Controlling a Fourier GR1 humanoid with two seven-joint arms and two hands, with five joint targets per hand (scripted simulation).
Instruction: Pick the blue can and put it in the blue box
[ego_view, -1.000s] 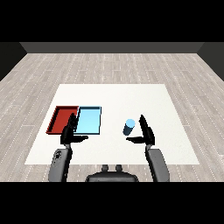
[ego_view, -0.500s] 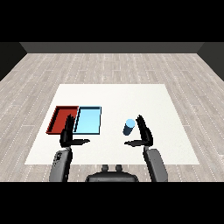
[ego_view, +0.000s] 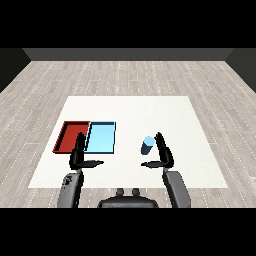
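Just right of centre, the right hand (ego_view: 164, 156) stands spread wide beside the upright blue can (ego_view: 147, 145), while the left hand (ego_view: 79, 156) stays open lower left.

A white table (ego_view: 150, 107) fills the middle of the frame. Around it lies a floor (ego_view: 125, 75) of pale grey wood-look planks, reaching up to a dark wall (ego_view: 128, 54) across the top.

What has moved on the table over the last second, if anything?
Almost nothing. The right hand edged slightly toward the light blue cylindrical can, fingers straight, not holding it. The can, the left hand, the flat red tray and the flat light blue tray stayed put.
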